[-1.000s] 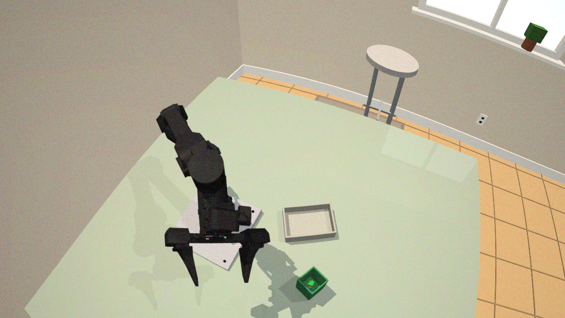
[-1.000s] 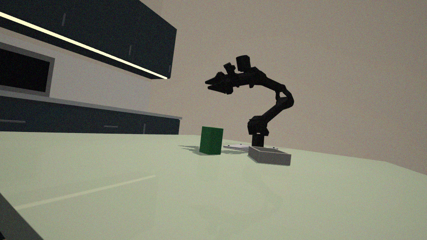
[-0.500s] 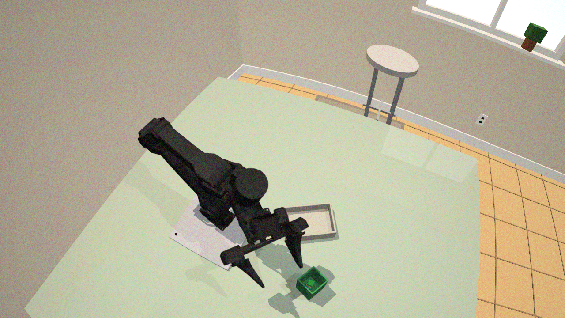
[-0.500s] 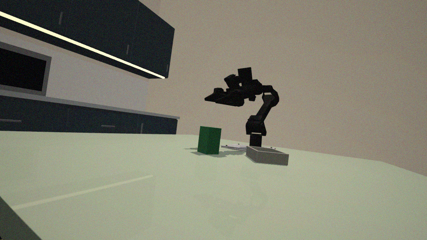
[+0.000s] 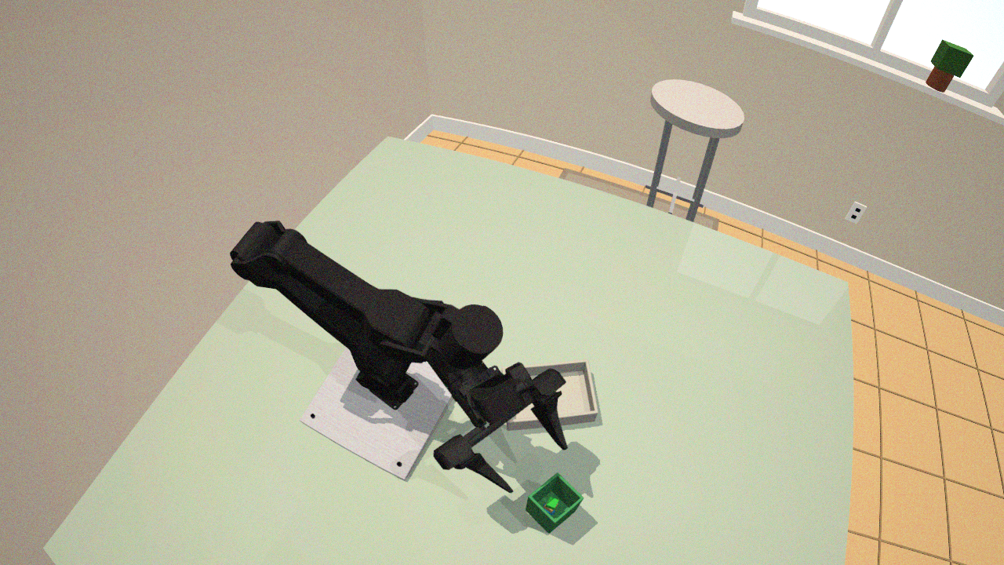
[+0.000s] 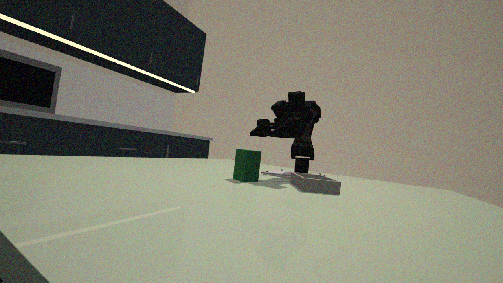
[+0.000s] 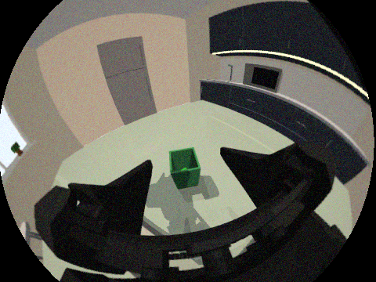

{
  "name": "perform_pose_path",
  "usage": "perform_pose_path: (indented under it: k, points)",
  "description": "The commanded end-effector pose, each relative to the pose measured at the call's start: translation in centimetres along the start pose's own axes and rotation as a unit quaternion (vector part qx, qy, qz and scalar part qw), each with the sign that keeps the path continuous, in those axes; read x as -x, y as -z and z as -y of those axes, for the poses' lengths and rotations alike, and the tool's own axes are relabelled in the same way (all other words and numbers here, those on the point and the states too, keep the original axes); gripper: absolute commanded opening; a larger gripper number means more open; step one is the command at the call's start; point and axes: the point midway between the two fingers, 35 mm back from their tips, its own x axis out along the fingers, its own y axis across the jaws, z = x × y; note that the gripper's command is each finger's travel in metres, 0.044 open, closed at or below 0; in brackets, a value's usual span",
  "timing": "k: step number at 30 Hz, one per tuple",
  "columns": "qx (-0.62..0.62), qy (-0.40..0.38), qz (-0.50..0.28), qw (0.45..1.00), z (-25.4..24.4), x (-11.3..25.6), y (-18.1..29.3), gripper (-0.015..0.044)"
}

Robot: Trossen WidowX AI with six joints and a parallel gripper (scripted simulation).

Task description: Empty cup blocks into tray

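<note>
The green cup point(image 5: 549, 518) point(image 6: 246, 166) point(image 7: 187, 179) stands upright on the table point(image 5: 702, 393) point(image 6: 147, 225) point(image 7: 129, 137), its square mouth pointing straight up and its long axis vertical; the exterior view shows it taller than wide. Seen from the top, its walls are turned so that one corner points toward the bottom edge of the view. Inside, low down, lies a bright green block point(image 5: 553, 503), with small bits of other colours by it, too small to tell apart.

The pincer point(image 5: 538, 469) point(image 6: 259, 134) point(image 7: 186, 157) is released, its fingers spread wide with nothing between them. It hangs above the table, higher than the cup and apart from it, fingertips aimed toward the cup's side of the table. In the wrist view the cup appears between the two fingertips.

The shallow tray point(image 5: 593, 393) point(image 6: 320, 187) lies flat near the cup, open side up, its long axis running across the top view, partly hidden by the arm.
</note>
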Motion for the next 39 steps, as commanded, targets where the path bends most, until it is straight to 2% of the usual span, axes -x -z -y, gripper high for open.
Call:
perform_pose_path:
  k: [1, 13, 39]
  points:
    - [0.001, -0.003, -0.007, 1.0, -0.3, -0.8, 1.6, 0.044]
    - [0.001, -0.003, -0.007, 1.0, -0.1, -2.4, 6.3, 0.044]
    - [0.001, -0.003, -0.006, 1.0, 0.1, -5.9, 6.4, 0.044]
